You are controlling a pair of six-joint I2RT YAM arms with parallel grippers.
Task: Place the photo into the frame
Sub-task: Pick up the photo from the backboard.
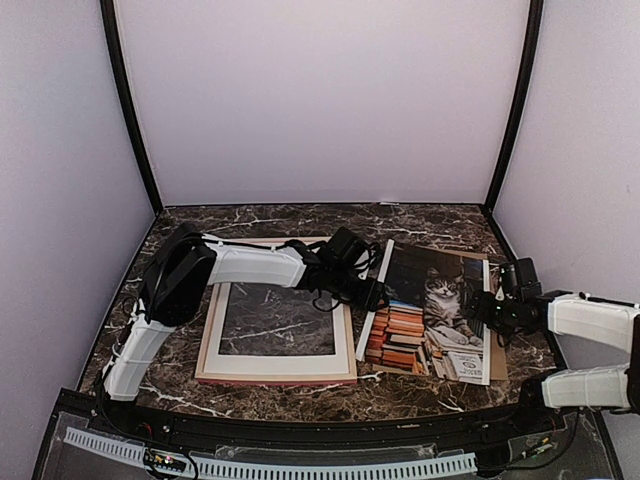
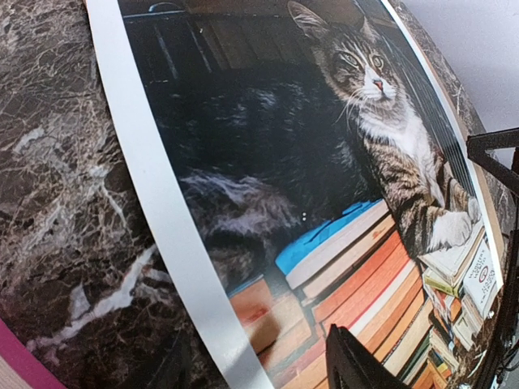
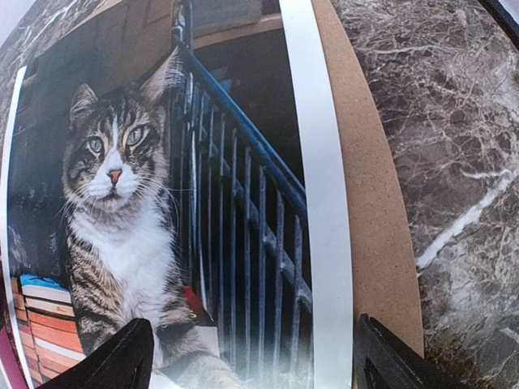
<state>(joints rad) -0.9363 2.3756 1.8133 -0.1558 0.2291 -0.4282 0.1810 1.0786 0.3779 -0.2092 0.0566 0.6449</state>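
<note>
Photo [image 1: 430, 312], lettering on pictured book cover [image 2: 484, 273] illegible, frame [image 1: 278, 366] just beside

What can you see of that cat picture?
The large rectangular paper photo shows a grey tabby cat beside stacked colourful books, with a wide white border. It lies picture side up on a brown cardboard board, right of the pink-edged wooden frame. The closing left tool and open right tool are over its side edges.

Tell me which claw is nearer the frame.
Left. The left claw hangs just right of the frame, at the left edge of the photo; the right claw is over its right edge.
</note>
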